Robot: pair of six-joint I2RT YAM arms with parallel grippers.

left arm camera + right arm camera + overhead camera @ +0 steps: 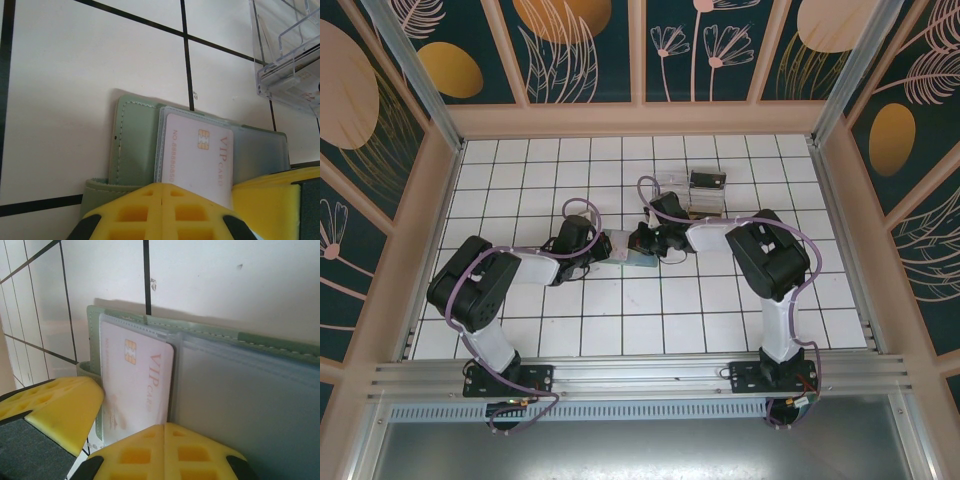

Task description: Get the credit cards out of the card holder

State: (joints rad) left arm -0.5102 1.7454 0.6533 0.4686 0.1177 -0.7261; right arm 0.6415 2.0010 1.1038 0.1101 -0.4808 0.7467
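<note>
The grey-green card holder (135, 145) lies open on the white tiles, between the two arms (630, 258). A white credit card (200, 155) marked VIP sits in its clear sleeve, also seen in the right wrist view (135, 385). My left gripper (162, 186) is shut, its yellow fingers nearly together, with the tips over the holder's near edge and the card's end. My right gripper (164, 426) is shut too, tips at the card's lower corner on the sleeve (240, 405). The holder's thin edge is between each pair of fingers. From above, both grippers (608, 247) (645, 242) meet over the holder.
A clear plastic tray (692, 196) stands just behind the holder, with a small black box (707, 181) at its far side. The tray's corner (285, 65) is close to the holder. Patterned walls ring the tiled floor.
</note>
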